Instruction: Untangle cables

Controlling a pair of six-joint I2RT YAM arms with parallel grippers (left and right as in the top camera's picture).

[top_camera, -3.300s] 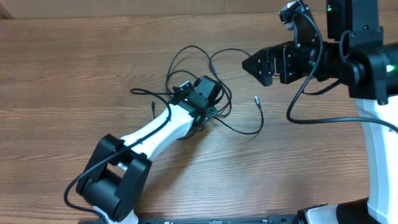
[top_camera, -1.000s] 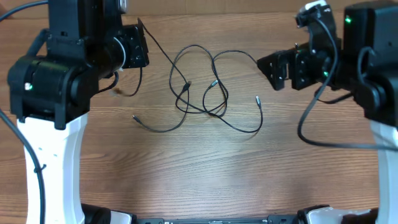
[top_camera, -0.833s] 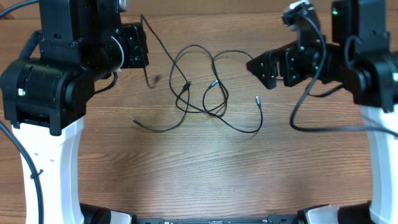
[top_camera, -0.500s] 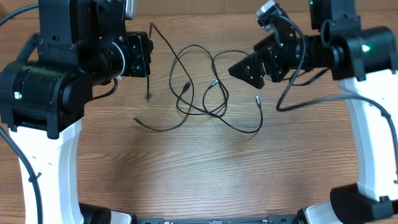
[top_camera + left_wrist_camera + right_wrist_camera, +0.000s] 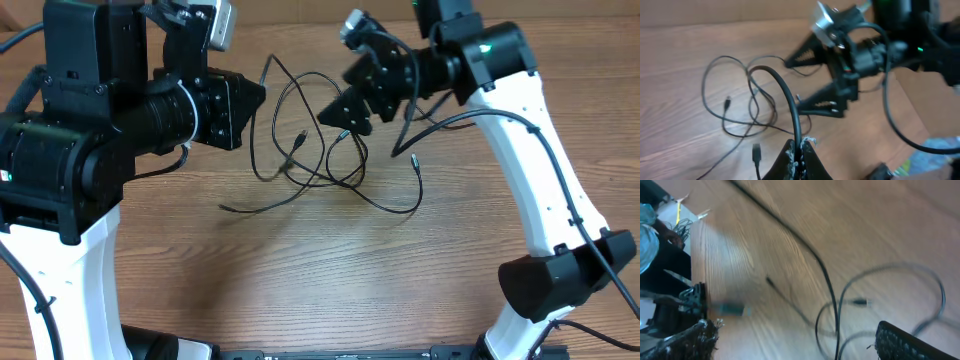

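Closest in, on the left wrist view, the left gripper (image 5: 800, 159) is pinched tight on one strand (image 5: 789, 97) of the thin black flexible cables (image 5: 325, 165). That strand arcs up out of the fingers and drops back to the heap, held high, I'd say, so it lifts clear of the rest. Just beyond, the heap sits loosely looped in the middle of the brown wood-grain table (image 5: 300, 290). One loose tail (image 5: 228, 208) trails toward the left arm's side, and a silvery plug tip (image 5: 412, 158) lies off to the right. Further back, the right gripper (image 5: 345, 108), jaws spread wide and holding nothing, hangs well above the loops, likely lining up on a second strand to pull the other way. Half a second ago that right gripper was out beside the tangle; it has now swung in over it, while the left one has shifted inward with its strand.
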